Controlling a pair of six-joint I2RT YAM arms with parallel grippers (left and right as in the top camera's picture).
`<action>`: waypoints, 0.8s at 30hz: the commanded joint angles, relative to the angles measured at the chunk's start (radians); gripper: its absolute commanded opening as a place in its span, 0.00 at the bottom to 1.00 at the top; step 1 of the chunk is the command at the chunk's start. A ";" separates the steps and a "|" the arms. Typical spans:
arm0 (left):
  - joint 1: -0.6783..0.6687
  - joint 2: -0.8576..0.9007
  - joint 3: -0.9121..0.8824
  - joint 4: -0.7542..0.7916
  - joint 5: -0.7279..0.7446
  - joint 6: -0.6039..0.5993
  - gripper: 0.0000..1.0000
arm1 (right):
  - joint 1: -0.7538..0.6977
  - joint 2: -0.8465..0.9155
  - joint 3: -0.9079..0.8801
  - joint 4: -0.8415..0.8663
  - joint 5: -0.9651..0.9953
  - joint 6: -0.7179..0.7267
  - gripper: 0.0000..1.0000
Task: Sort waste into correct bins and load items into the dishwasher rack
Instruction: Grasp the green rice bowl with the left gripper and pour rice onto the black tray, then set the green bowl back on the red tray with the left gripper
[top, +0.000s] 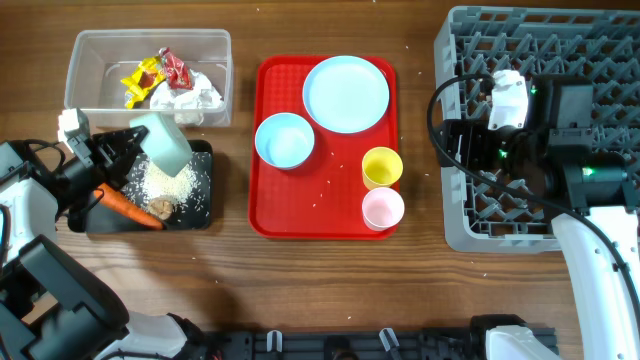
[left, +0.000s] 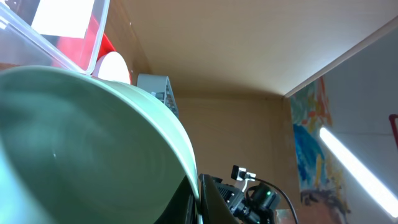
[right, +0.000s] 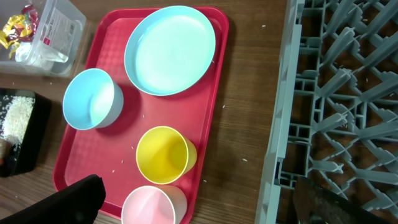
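Note:
My left gripper is shut on the rim of a light blue bowl, held tilted over the black tray. The bowl fills the lower left of the left wrist view, with the jaws pinching its rim. The tray holds white rice, an orange carrot and a brown lump. The clear tub holds yellow and red wrappers and white tissue. My right gripper is open and empty over the left edge of the grey dishwasher rack.
A flat red tray in the middle carries a blue plate, a second blue bowl, a yellow cup and a pink cup. Stray rice grains lie on it. A strip of bare wood separates the tray and rack.

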 joint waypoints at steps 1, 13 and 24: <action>-0.016 0.000 0.013 0.063 -0.038 0.046 0.04 | 0.003 0.002 0.018 0.003 0.006 -0.013 1.00; -0.842 -0.269 0.015 0.124 -0.910 0.064 0.04 | 0.003 0.002 0.018 0.002 0.014 -0.013 1.00; -1.341 -0.093 0.013 -0.021 -1.478 0.068 0.04 | 0.003 0.002 0.019 0.013 0.013 -0.013 1.00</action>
